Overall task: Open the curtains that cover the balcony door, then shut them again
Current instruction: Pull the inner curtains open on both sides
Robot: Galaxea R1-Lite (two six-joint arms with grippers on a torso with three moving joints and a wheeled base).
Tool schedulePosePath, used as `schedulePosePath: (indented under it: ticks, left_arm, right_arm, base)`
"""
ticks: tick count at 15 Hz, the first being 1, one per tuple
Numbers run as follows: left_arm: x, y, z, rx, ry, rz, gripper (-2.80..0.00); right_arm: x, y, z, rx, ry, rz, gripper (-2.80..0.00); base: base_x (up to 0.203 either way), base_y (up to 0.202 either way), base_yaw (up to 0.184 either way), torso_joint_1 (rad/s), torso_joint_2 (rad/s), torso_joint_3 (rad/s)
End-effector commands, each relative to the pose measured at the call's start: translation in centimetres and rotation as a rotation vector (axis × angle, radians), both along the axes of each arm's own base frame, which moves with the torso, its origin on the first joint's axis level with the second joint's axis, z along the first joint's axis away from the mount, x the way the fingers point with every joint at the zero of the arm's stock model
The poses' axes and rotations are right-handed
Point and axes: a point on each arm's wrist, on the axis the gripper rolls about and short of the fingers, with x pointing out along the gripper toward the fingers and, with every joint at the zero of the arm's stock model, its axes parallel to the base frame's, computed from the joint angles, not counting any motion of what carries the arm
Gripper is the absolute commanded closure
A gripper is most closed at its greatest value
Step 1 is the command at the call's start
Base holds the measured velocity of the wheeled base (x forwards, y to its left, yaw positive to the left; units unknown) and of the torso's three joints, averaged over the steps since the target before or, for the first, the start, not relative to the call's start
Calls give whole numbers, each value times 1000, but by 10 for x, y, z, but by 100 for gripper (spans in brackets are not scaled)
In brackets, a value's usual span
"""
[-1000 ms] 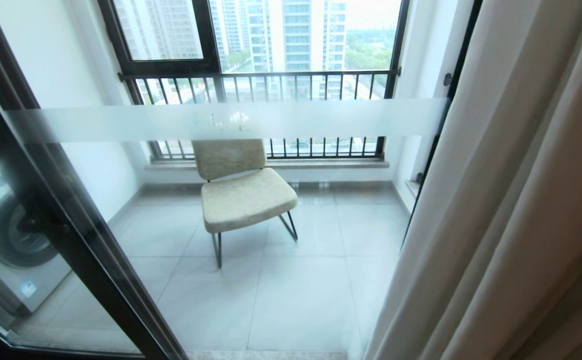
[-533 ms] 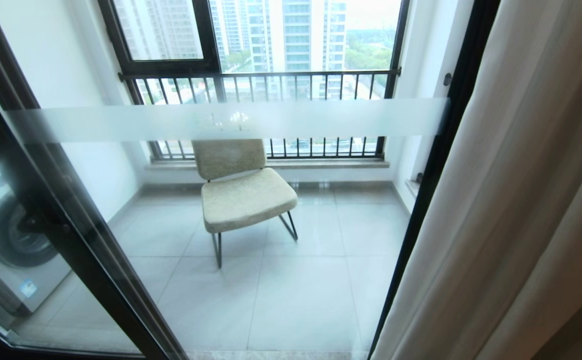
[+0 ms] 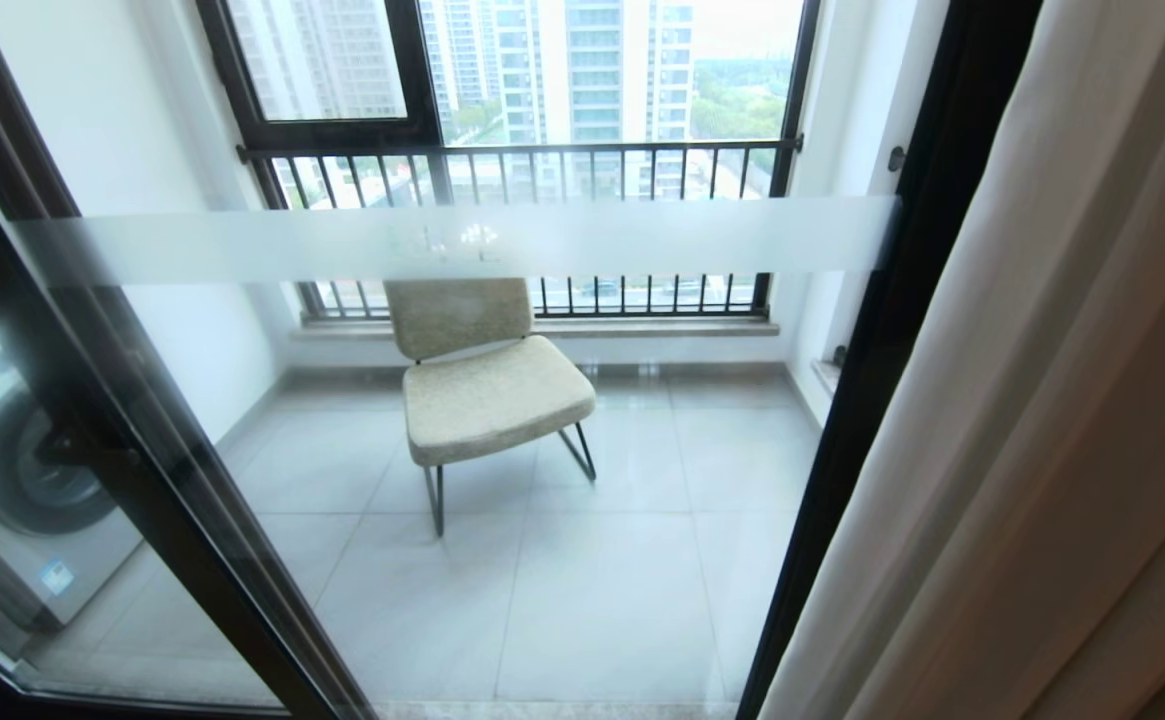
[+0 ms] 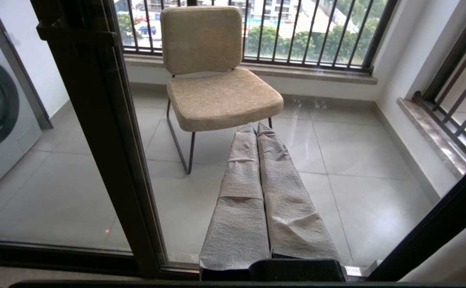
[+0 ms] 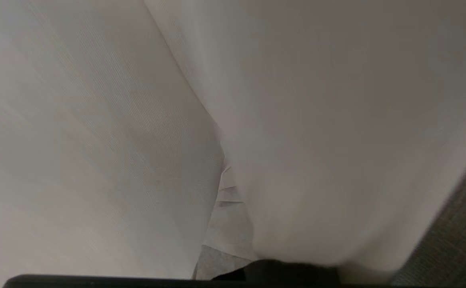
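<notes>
The beige-grey curtains (image 3: 1052,400) hang bunched at the right of the head view, beside the balcony door (image 3: 562,590) with its frosted band (image 3: 242,245). The door's black right frame (image 3: 892,330) stands bare next to the curtain's edge. Neither arm shows in the head view. My right gripper (image 5: 227,200) is buried between pale curtain folds (image 5: 337,120); only part of one cloth-wrapped finger (image 5: 225,236) shows, and its tips are hidden. My left gripper (image 4: 256,127) is shut with nothing in it, its grey-wrapped fingers pressed together and pointing at the glass low down.
Behind the glass stand a beige chair (image 3: 487,390) on black legs, a washing machine (image 3: 22,480) at the left and a barred window (image 3: 522,170). A thick black door post (image 3: 132,470) runs slantwise at the left. Pale floor tiles (image 3: 592,600) lie beyond the door.
The curtain's edge has slid to the right, uncovering more of the door's black right frame, which it partly hid a second ago. The head view itself has not shifted.
</notes>
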Motion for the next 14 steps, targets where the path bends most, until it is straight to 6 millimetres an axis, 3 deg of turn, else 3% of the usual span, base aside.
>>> schedulePosePath:
  ticks: [1, 5, 14]
  left_arm:
    - [0, 0, 0, -1, -1, -1, 0]
    - [0, 0, 0, -1, -2, 0, 0]
    - [0, 0, 0, -1, -1, 1, 0]
  right_arm:
    - [1, -14, -5, 13, 10, -30, 0]
    - [4, -42, 0, 14, -13, -80, 0]
    - [-18, -104, -2, 18, -32, -237, 0]
  base:
    - [0, 0, 0, 0, 0, 0]
    - [0, 0, 0, 0, 0, 0]
    - [0, 0, 0, 0, 0, 0]
